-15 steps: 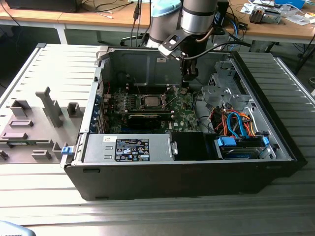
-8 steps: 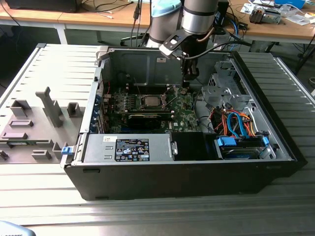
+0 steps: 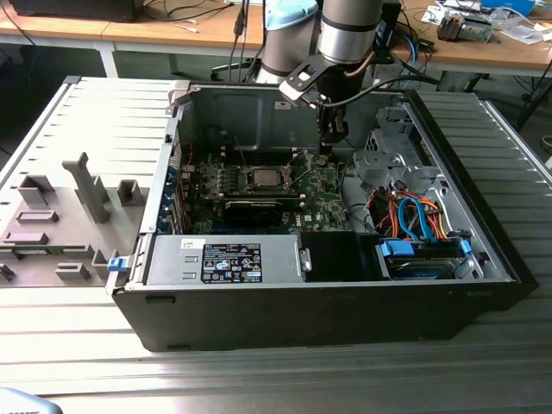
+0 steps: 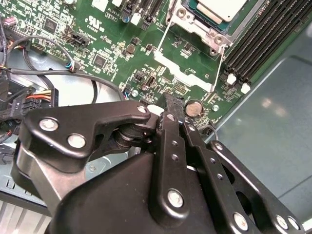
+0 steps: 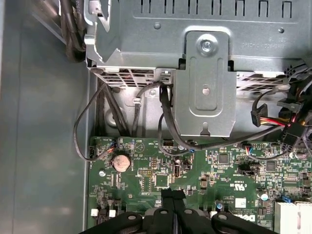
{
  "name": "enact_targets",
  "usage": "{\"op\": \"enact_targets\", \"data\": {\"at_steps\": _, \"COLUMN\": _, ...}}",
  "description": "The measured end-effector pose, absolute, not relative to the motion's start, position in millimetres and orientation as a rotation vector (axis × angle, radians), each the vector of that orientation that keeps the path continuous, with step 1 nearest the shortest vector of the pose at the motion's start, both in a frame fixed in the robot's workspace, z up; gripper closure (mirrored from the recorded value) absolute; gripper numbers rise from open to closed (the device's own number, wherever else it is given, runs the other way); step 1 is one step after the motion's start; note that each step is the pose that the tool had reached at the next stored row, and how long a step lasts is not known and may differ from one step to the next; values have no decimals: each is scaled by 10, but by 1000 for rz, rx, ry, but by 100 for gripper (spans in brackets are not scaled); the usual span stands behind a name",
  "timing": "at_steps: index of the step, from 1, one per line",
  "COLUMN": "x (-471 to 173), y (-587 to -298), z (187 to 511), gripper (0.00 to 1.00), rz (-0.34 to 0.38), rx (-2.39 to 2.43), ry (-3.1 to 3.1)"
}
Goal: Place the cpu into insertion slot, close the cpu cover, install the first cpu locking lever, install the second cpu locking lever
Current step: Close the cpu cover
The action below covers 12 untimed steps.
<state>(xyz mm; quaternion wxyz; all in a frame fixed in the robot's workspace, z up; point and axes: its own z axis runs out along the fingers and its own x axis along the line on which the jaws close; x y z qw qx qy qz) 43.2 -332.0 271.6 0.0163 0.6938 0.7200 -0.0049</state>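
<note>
Seemingly seated already, cpu (image 4: 220, 7): light, stiff, fragile, to grip by edges only; pincer (image 4: 173, 103) near the cpu, closed together, holding nothing.

You had the cpu (image 4: 219, 7), a flat square chip with a silvery-grey top and a thin teal edge, lying level in the insertion slot (image 4: 218, 39) on the green board. The cpu cover (image 4: 192, 23), a thin silvery metal frame, stood open, swung up and away from the chip. The cover was not pressed flat. The cpu locking levers (image 4: 163, 41), two thin wire rods, angled out from the slot's corners over the board.
</note>
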Motion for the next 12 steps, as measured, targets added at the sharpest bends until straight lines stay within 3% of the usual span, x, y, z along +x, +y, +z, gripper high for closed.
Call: {"op": "enact_targets", "data": {"at_steps": 12, "x": 566, "y": -3300, "z": 2661, "gripper": 89, "rz": -95, "rx": 2191, "ry": 2276}}
